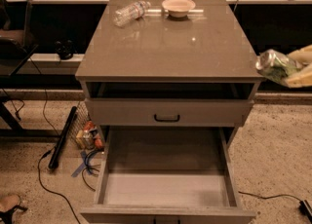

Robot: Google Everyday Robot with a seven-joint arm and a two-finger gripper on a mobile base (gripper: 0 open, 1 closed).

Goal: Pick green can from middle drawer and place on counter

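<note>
- green can (pixel 274 65): tilted on its side in the air, clamped between the pale fingers of the gripper (pixel 294 67), just off the right edge of the counter (pixel 170 47), at slab height.
- counter, far side: clear plastic bottle (pixel 130 12) lying down, left; shallow bowl (pixel 178 6) beside it, contents not discernible.
- upper drawer (pixel 166 112): closed, black handle.
- middle drawer (pixel 165 189): pulled out toward the near side, bare grey floor showing.

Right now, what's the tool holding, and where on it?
The green can, gripped across its body's right end; the tool is off the counter's right edge.
</note>
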